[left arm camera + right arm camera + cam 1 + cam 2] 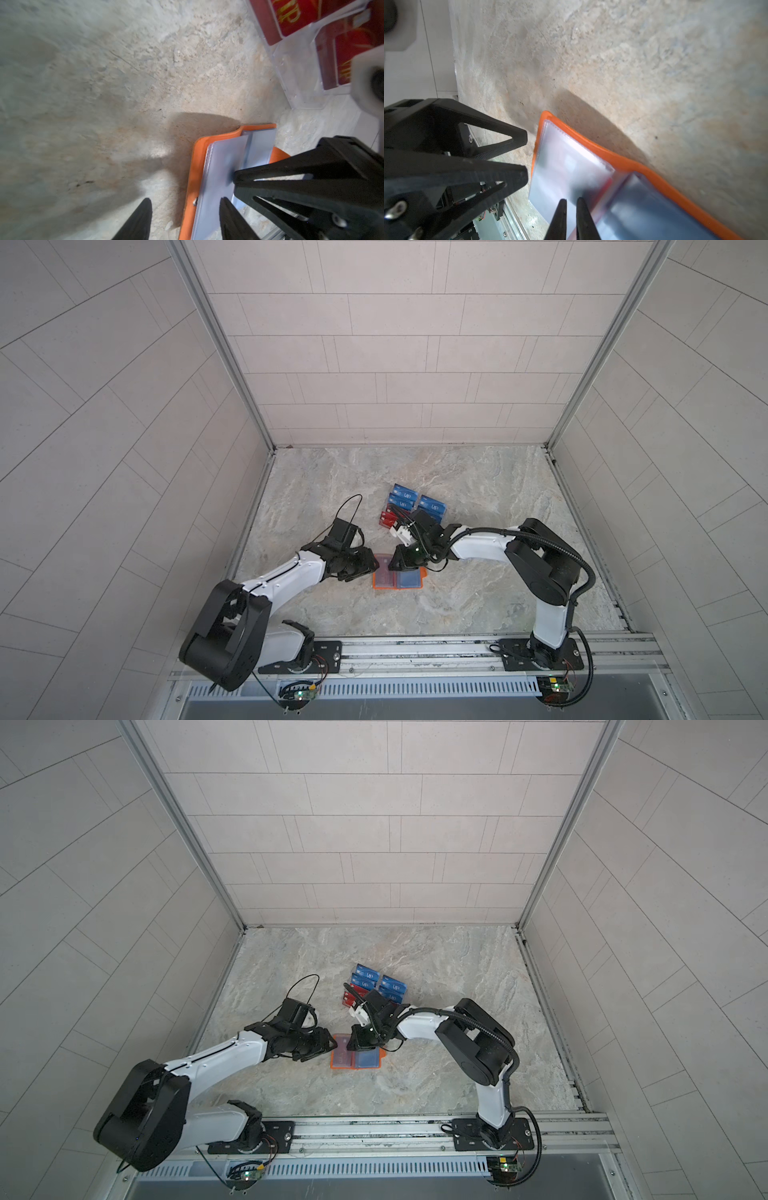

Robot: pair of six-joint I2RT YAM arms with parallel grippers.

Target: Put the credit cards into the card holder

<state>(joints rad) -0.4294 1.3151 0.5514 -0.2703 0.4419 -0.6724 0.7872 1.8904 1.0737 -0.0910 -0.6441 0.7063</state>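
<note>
The right gripper (571,199), jaws almost closed, tips down at the spine of the open card holder (196,162), likely pressing or parting a clear sleeve so a pocket gapes; whether it pinches the leaf cannot be told; the left gripper (185,199), jaws moderately apart, straddles the holder's outer edge, seemingly to steady it; the holder lies flat towards the front of the table (478,489), reddish and blue showing through its pages; more credit cards (402,500) stand in clear racks (291,68) just behind.
</note>
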